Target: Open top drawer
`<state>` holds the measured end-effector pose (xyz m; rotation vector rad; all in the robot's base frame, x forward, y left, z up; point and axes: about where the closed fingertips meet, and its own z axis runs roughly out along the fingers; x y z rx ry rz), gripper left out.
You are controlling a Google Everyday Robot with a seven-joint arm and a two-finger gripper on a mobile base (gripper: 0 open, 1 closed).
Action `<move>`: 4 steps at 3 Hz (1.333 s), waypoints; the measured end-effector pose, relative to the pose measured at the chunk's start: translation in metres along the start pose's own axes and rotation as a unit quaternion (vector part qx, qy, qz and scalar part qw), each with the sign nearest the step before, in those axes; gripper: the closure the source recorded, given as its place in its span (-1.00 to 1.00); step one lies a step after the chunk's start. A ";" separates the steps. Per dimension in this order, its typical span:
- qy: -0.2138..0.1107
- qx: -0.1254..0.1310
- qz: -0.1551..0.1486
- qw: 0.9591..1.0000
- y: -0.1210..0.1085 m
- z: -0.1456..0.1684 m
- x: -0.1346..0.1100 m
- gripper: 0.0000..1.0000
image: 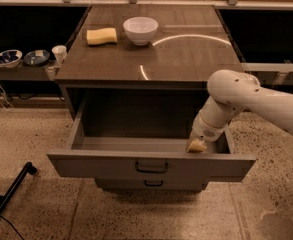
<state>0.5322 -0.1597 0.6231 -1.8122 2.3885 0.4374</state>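
Inside the top drawer (pixel 96 165), at its right front corner, the gripper (pixel 197 145) sat just behind the front panel; whether it was clenched or released could not be told. The drawer stood pulled out around it, its handle (pixel 151 167) below and left of the gripper.

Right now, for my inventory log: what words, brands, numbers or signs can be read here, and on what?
None: no text shows on the top drawer, its handle, the bowl, the sponge or the cabinet top. The gripper, inside the drawer at its front right, bears none either.
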 end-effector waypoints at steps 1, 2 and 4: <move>-0.007 -0.009 0.002 1.000 0.013 -0.003 -0.001 1.00; -0.028 -0.025 0.003 0.999 0.038 -0.016 -0.002 1.00; -0.144 0.094 -0.029 0.985 0.047 -0.130 -0.004 1.00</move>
